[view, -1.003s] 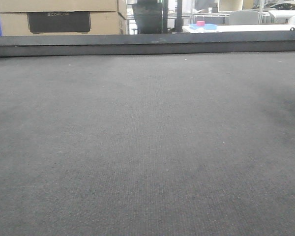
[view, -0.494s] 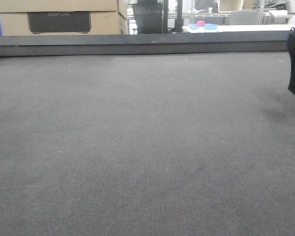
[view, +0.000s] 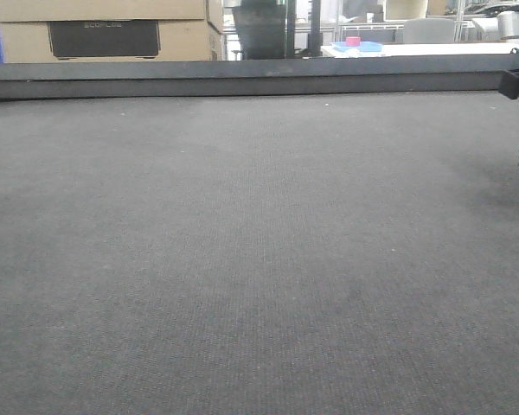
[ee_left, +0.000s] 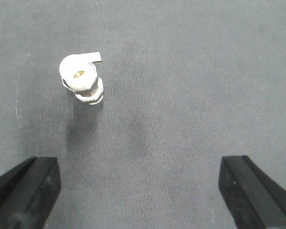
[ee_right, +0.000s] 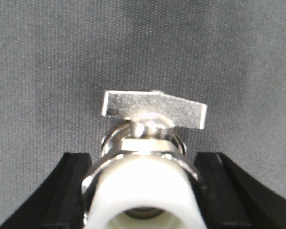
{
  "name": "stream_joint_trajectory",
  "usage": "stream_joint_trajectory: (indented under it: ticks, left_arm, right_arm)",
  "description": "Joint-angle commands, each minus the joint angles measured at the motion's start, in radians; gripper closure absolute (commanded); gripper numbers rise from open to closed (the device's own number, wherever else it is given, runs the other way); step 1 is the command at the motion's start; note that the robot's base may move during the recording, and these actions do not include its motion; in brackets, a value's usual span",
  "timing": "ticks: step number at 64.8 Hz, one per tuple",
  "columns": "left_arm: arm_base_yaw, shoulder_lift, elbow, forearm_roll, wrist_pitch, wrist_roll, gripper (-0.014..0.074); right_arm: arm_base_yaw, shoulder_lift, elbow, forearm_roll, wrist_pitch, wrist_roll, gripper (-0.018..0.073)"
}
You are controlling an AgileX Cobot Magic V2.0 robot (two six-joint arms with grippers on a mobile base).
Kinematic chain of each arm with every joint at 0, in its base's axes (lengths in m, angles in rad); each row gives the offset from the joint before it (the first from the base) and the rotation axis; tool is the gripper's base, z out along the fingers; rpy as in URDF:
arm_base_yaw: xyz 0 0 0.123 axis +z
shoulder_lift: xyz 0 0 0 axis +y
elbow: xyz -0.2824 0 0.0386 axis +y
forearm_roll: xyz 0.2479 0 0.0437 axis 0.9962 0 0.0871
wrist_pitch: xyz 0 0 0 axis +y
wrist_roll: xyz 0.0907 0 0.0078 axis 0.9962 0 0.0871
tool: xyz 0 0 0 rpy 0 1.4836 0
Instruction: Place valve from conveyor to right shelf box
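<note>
As it sits on conveyor (ee_left: 205, 71), valve (ee_left: 81, 81): shiny metal, white cap.

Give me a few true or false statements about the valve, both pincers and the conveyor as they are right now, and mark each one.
1. The left pincer is wide open, holding nothing. True.
2. The silver metal valve with a white cap sits between the right pincer's black fingers. True.
3. That valve already rests in a shelf box. False: it is on the dark grey woven conveyor belt.
4. Brown cardboard boxes stand on the belt. False: they stand beyond its raised black rail.
</note>
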Motion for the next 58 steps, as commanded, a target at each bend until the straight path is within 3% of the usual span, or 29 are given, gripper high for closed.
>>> stream_joint_trajectory:
  ticks: [1,12,31,40,58]
  left_arm:
    - [-0.004,0.001,-0.023,0.021,0.031,-0.006,0.0028]
    - [0.049,0.075,-0.138,0.049,0.143,-0.006,0.0028]
    - [0.221,0.261,-0.266,-0.039,0.143,0.213,0.0028]
    - [0.236,0.376,-0.28,-0.039,0.13,0.256,0.0028]
    - [0.234,0.608,-0.39,-0.081,0.08,0.256,0.0028]
  right_arm:
    - [0.001,-0.047,-0.01,-0.014,0.011,-0.009,0.0713]
    - [0.001,-0.169,-0.005,0.01,-0.027,-0.009,0.0713]
    - [0.001,-0.394,0.099,0.055,-0.111,-0.009,0.0713]
    - [0.001,-0.469,0.154,0.068,-0.123,-0.009,0.0713]
    - [0.001,-0.5,0.159,0.077,-0.117,-0.009,0.0713]
